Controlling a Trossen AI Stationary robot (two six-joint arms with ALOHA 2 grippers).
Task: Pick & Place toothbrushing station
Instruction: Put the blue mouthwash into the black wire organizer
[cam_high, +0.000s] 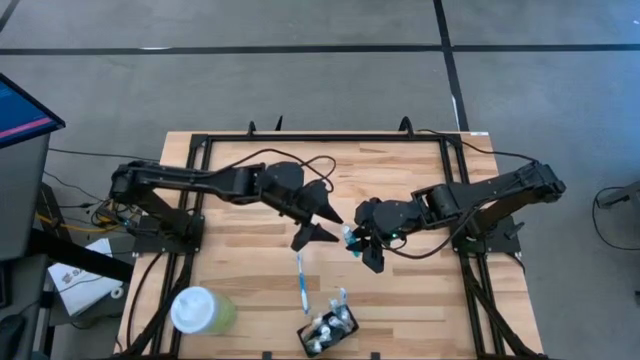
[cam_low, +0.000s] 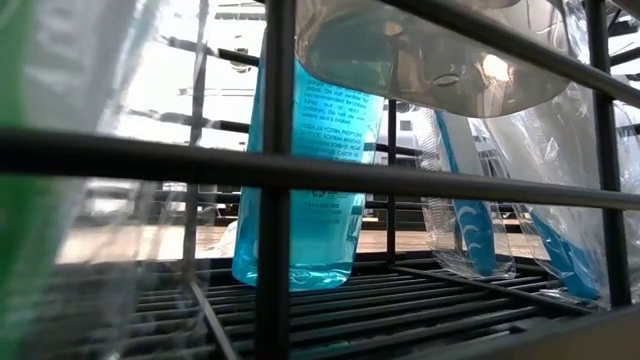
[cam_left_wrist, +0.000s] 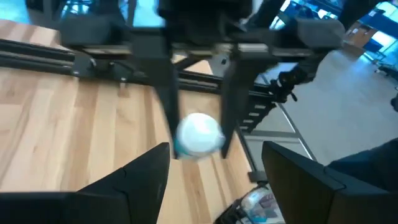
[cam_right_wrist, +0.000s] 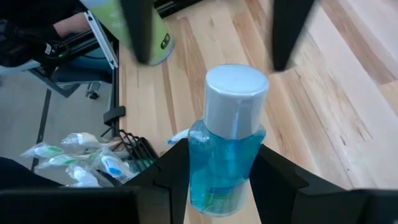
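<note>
My right gripper (cam_high: 360, 245) is shut on a clear blue bottle (cam_right_wrist: 227, 155) with a white cap (cam_right_wrist: 236, 99), held above the middle of the table. My left gripper (cam_high: 322, 218) stands open just left of it, facing it. Its fingers (cam_right_wrist: 140, 31) flank the space beyond the cap without touching. In the left wrist view the cap (cam_left_wrist: 199, 134) shows end-on ahead of my left gripper (cam_left_wrist: 214, 165). The black holder (cam_high: 328, 330) with wrapped toothbrushes stands at the near edge. One blue-and-white toothbrush (cam_high: 300, 280) lies flat on the wood. My right gripper pinches the bottle's blue body (cam_right_wrist: 199, 180), below the cap, between its two fingers. The fingers slant down from the table's right side. The bottle runs on ahead of them, cap toward my left gripper. It is lifted clear of the table.
A pale green cup with a white lid (cam_high: 200, 310) stands at the near left. A black frame (cam_high: 320, 137) borders the wooden top. In the low view a blue bottle (cam_low: 300, 180) and wrapped brushes (cam_low: 470, 220) show behind black bars.
</note>
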